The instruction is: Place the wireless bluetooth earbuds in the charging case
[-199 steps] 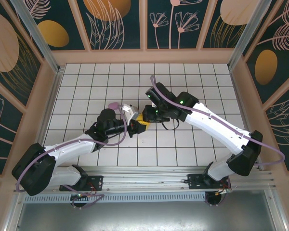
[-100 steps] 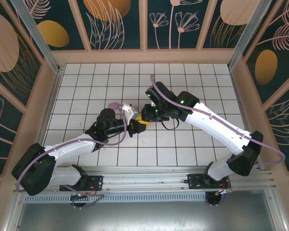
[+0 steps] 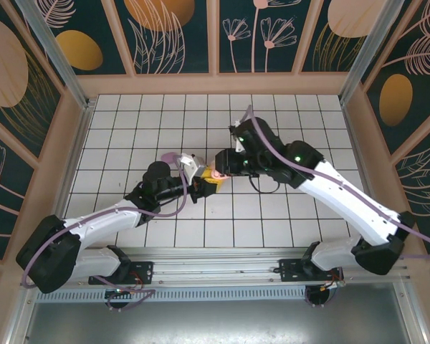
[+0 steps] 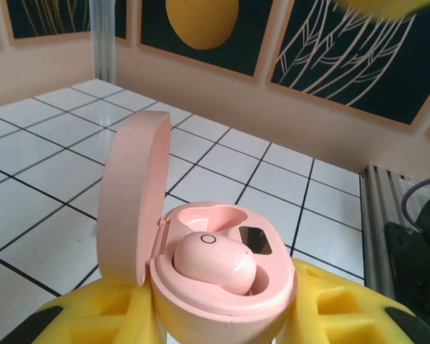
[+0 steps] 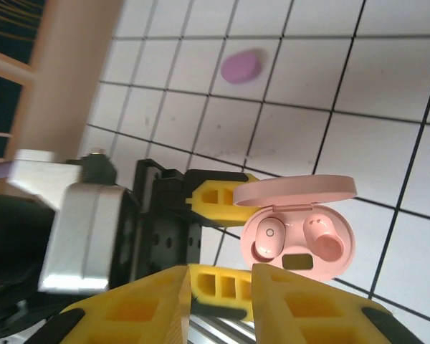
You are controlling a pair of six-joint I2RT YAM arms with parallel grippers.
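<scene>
The pale pink charging case point(image 4: 222, 294) has its lid point(image 4: 132, 201) hinged up, and my left gripper point(image 4: 215, 319) is shut on its base, above the table's middle point(image 3: 216, 174). One pink earbud point(image 4: 215, 261) sits in the nearer socket, while the socket behind it point(image 4: 208, 215) is bare. In the right wrist view the earbud point(image 5: 267, 238) lies left of the bare socket point(image 5: 326, 240). My right gripper point(image 5: 221, 271) hovers just off the case, open, with nothing between its yellow fingers point(image 5: 301, 308).
A lilac oval pebble point(image 3: 170, 155) point(image 5: 241, 66) lies on the white tiled table point(image 3: 287, 129) just behind the left wrist. Wooden walls ring the table. The aluminium rail point(image 3: 222, 261) runs along the near edge.
My right gripper has drawn back from the case, straight up, uncovering the open case from above. The left arm and the case have held still.
</scene>
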